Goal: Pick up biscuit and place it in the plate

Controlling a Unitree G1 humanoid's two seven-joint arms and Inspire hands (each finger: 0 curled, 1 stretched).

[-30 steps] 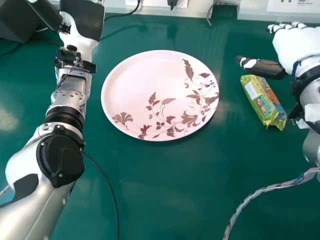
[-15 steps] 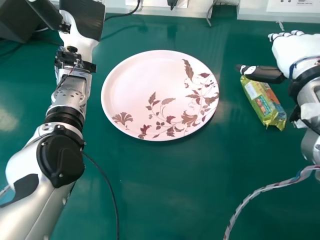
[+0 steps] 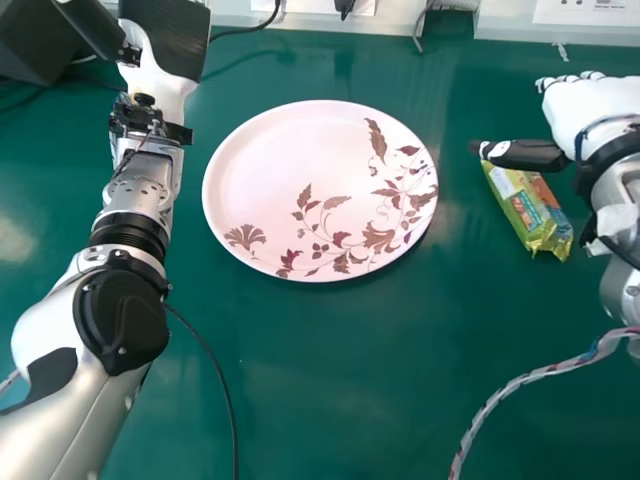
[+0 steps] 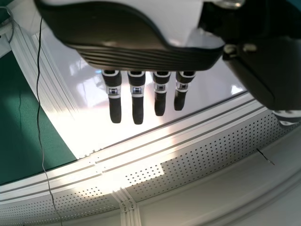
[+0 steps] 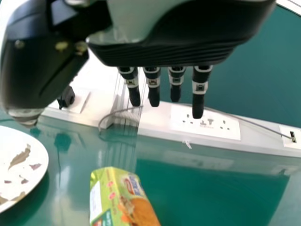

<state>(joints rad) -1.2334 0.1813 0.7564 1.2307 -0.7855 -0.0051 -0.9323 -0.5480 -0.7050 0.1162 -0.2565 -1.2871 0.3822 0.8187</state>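
Observation:
A yellow-green biscuit packet [image 3: 528, 208] lies on the table right of the round floral plate [image 3: 290, 170]. My right hand [image 3: 595, 108] is just beyond the packet, its thumb over the packet's far end, holding nothing. In the right wrist view the right hand [image 5: 176, 52] has straight fingers, with the biscuit packet [image 5: 120, 197] apart from them and part of the plate [image 5: 28, 165] showing. My left hand [image 3: 165, 45] is at the far left, beyond the plate. Its fingers are straight in the left wrist view, where the hand [image 4: 146, 54] holds nothing.
The green table [image 3: 330, 380] carries a black cable [image 3: 222, 375] beside the left arm and a braided cable [image 3: 515, 385] at the front right. White trunking with sockets [image 3: 590, 12] runs along the back edge. A dark box [image 3: 38, 40] stands at the back left.
My right hand has shifted slightly toward the robot and left, so its thumb now covers the packet's far end. The left arm, plate and packet have stayed put.

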